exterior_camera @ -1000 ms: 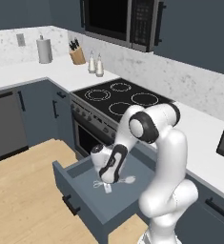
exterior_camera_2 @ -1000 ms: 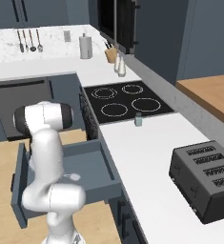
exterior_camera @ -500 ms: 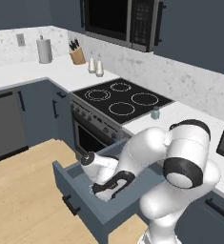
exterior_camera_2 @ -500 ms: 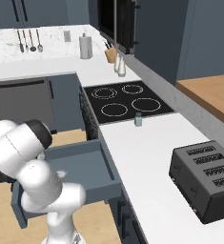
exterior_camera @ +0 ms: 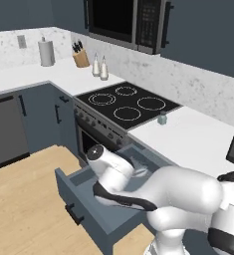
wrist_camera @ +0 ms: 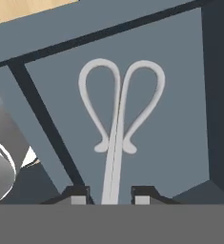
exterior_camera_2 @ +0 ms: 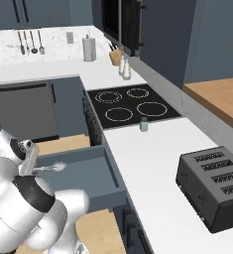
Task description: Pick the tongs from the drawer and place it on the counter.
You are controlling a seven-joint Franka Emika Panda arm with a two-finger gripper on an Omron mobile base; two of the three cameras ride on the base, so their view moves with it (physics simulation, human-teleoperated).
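Thin silvery tongs (wrist_camera: 117,119) run up from between my finger tips, their two looped ends spread over the inside of the drawer (wrist_camera: 180,71). My gripper (wrist_camera: 111,196) is shut on the tongs' slim arms. From the right base view, the gripper (exterior_camera_2: 36,169) sits at the left rim of the open slate-blue drawer (exterior_camera_2: 95,176), and the tongs (exterior_camera_2: 52,168) stick out over it. In the left base view my folded arm lies across the open drawer (exterior_camera: 81,196), with the tongs (exterior_camera: 141,172) a pale sliver behind it. The white counter (exterior_camera_2: 152,168) (exterior_camera: 193,137) lies to the right.
A black toaster (exterior_camera_2: 214,186) stands on the counter's near right. A small shaker (exterior_camera_2: 144,124) (exterior_camera: 162,118) sits beside the black cooktop (exterior_camera_2: 130,104) (exterior_camera: 126,102). The oven front (exterior_camera: 96,132) borders the drawer. Wooden floor (exterior_camera: 24,194) lies to the left.
My arm has folded down low and swung across the open drawer. The hand has moved to the drawer's left side, and the gripper has picked up the tongs from the drawer floor.
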